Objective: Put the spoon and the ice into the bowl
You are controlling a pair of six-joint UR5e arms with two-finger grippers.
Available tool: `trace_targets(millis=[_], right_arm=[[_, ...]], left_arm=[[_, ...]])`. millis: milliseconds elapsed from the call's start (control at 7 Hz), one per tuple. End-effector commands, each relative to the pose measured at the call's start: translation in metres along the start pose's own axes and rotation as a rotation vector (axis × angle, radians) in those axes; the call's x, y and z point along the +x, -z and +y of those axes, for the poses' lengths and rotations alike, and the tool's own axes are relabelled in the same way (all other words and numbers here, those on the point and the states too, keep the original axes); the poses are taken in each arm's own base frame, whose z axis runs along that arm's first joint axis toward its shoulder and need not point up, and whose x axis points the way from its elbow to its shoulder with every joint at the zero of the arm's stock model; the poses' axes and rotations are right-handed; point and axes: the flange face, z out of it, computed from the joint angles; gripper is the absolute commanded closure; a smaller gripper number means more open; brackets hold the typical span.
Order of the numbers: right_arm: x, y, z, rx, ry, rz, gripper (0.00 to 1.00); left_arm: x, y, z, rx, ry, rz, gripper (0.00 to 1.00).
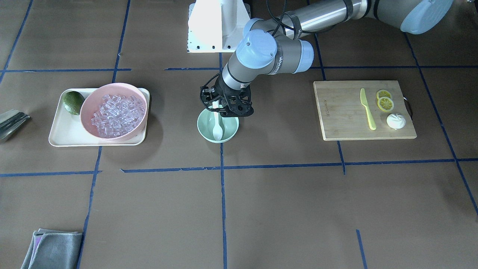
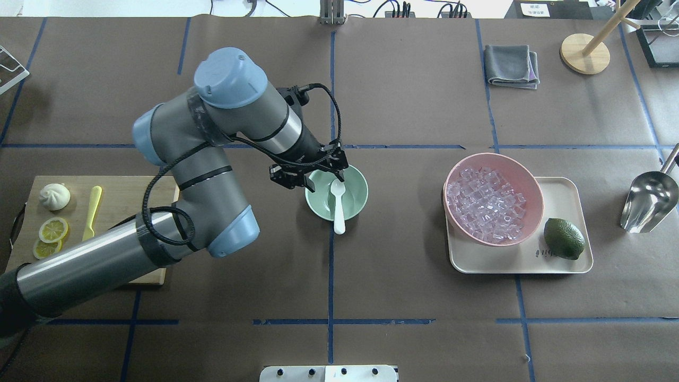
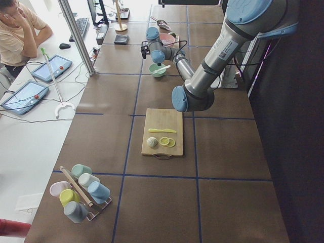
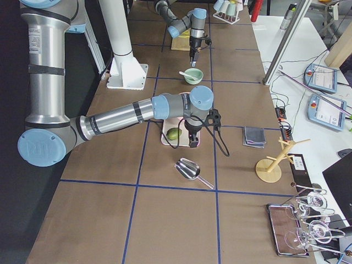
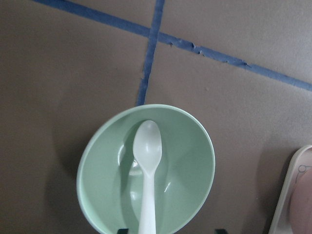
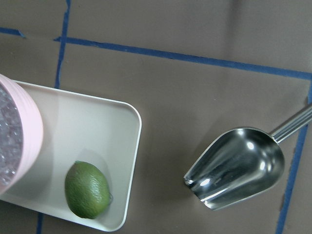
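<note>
The mint-green bowl (image 1: pixel 228 130) stands at the table's middle. The white spoon (image 1: pixel 217 129) lies in it, scoop down inside, handle leaning over the rim on the robot's side. It also shows in the left wrist view (image 5: pixel 147 161). My left gripper (image 1: pixel 224 111) hovers just above the bowl's rim, open, its fingers on either side of the handle without touching it. The clear ice cubes (image 1: pixel 115 114) fill the pink bowl (image 2: pixel 530 183). My right gripper (image 4: pixel 192 143) shows in the exterior right view, over the tray; I cannot tell whether it is open or shut.
The pink bowl and a lime (image 2: pixel 563 239) sit on a cream tray (image 2: pixel 559 199). A steel scoop (image 2: pixel 650 199) lies beside it. A cutting board (image 1: pixel 343 108) holds a yellow-green knife (image 1: pixel 368 110), lemon slices (image 1: pixel 384 101) and a white bun (image 1: pixel 395 121). A grey cloth (image 2: pixel 512 64) lies far off.
</note>
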Motion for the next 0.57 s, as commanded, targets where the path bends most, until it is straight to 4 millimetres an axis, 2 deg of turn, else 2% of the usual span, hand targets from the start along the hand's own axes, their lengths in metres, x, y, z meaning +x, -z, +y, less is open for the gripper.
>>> trace_targets(millis=[0,143,286,429], right_arm=[[-0.113,-0.003,-0.029,0.016,-0.134,-0.035,0.01],[-0.151,-0.021,-0.028,0.05,-0.19,-0.049,0.01],[-0.195,-0.058,-0.022,0.132,-0.268,-0.038,0.01],[-0.245,-0.101,-0.012,0.199,-0.32,-0.019,0.01]], left_arm=[[-0.082,0.066,-0.009,0.067,0.028,0.017,0.28],[-0.098,0.086,-0.013,0.088,0.038,0.022,0.21],[-0.121,0.108,-0.019,0.084,0.061,0.024,0.16],[-0.143,0.131,-0.025,0.079,0.082,0.031,0.16]])
